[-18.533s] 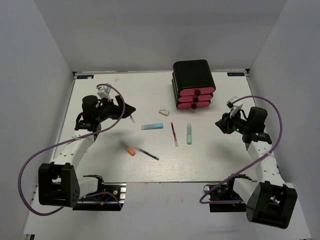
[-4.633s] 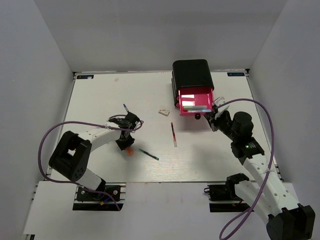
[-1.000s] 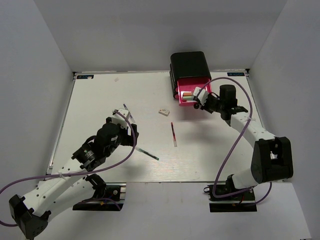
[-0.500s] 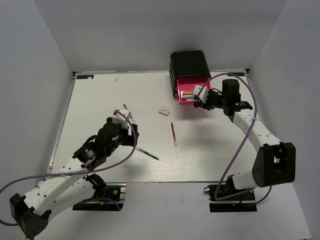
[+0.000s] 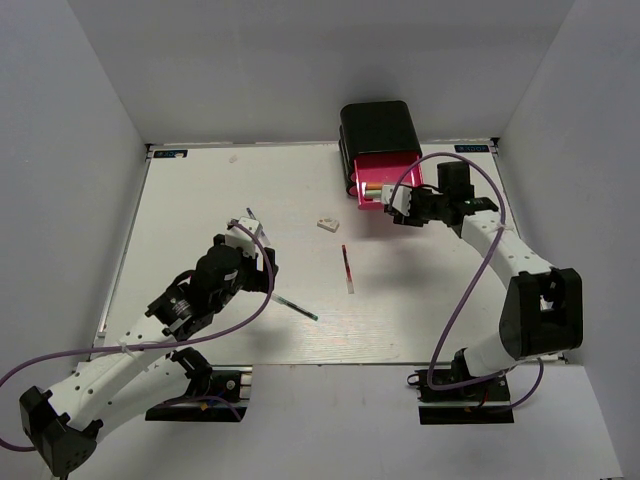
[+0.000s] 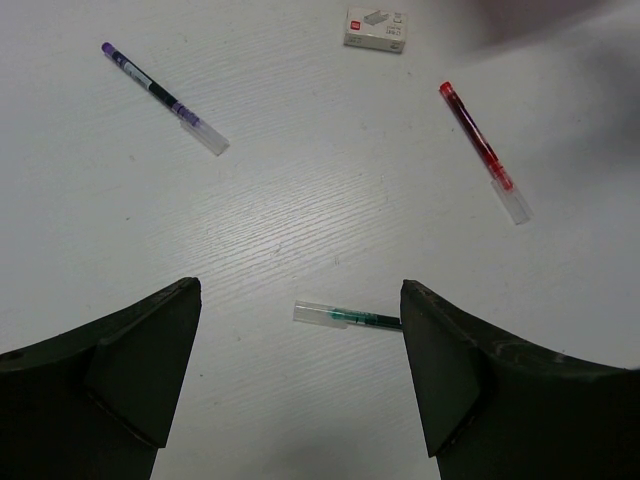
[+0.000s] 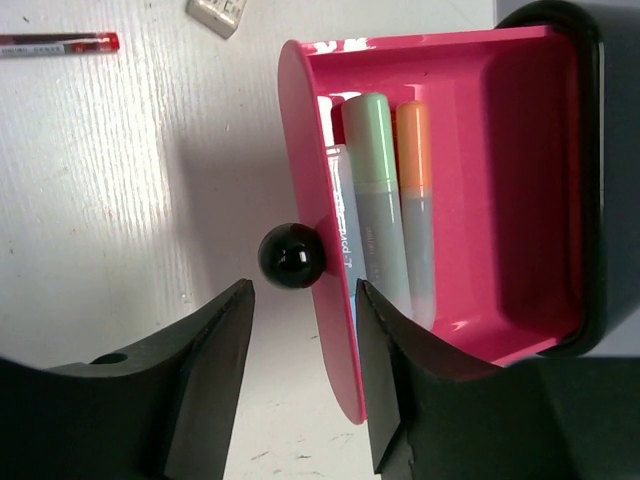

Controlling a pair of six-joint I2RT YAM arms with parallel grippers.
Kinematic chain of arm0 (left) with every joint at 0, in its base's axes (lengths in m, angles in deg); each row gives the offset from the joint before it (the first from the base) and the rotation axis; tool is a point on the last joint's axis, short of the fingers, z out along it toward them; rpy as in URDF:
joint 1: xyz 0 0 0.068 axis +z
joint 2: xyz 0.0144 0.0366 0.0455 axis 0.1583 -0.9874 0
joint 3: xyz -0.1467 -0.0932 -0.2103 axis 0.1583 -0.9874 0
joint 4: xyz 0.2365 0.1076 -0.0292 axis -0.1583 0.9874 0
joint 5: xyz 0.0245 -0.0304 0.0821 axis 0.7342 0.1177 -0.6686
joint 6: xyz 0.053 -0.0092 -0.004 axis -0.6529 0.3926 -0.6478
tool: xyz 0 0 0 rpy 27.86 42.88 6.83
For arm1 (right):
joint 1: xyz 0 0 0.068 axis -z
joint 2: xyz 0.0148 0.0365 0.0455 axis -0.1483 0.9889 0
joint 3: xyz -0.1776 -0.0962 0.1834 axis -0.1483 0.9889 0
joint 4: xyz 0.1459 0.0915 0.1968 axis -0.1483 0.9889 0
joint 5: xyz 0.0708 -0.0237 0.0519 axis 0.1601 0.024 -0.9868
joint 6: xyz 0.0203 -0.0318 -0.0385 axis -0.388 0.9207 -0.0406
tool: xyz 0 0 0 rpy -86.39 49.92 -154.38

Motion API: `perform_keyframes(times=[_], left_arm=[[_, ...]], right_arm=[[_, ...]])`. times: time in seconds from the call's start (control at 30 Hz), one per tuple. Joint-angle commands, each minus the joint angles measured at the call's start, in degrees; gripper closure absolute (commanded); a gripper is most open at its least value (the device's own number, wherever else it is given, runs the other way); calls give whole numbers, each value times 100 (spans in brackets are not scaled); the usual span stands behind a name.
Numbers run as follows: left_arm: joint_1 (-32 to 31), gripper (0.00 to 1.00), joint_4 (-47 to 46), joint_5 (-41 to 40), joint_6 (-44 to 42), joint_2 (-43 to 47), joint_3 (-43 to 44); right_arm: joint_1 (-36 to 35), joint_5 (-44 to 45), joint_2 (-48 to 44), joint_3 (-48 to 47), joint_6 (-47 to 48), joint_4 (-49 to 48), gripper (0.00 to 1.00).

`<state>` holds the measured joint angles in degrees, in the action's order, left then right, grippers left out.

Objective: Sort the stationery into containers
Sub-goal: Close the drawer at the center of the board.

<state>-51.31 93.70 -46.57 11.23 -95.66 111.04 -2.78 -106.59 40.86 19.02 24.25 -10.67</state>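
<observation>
Pink drawer (image 7: 500,150) holds three markers (image 7: 375,200) (right gripper (image 7: 303,290) open by its knob (image 7: 292,255)); left gripper (image 6: 298,290) gapes empty.

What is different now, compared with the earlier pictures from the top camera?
The light blue marker, pale green marker and orange-capped pen went from the table into the drawer, which was pulled open. The right tool, shut a few seconds ago, is now half open and closing at the knob. The left tool came to hover, open, over the teal pen. That pen, the red pen and the white block stayed put.
</observation>
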Motion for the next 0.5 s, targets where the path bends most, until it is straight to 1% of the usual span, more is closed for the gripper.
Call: perform_keyframes(times=[0.0, 0.13, 0.43, 0.47], left_arm=[[10, 10, -47, -32, 4, 25, -49], [10, 10, -47, -32, 4, 25, -49], [10, 10, -47, -32, 4, -28, -49], [10, 10, -47, -32, 4, -28, -49]], right_arm=[[6, 102, 127, -247, 273, -73, 50], [24, 367, 206, -177, 264, -538, 50], [41, 779, 408, -212, 738, -486, 54], [33, 806, 426, -238, 773, -478, 57]])
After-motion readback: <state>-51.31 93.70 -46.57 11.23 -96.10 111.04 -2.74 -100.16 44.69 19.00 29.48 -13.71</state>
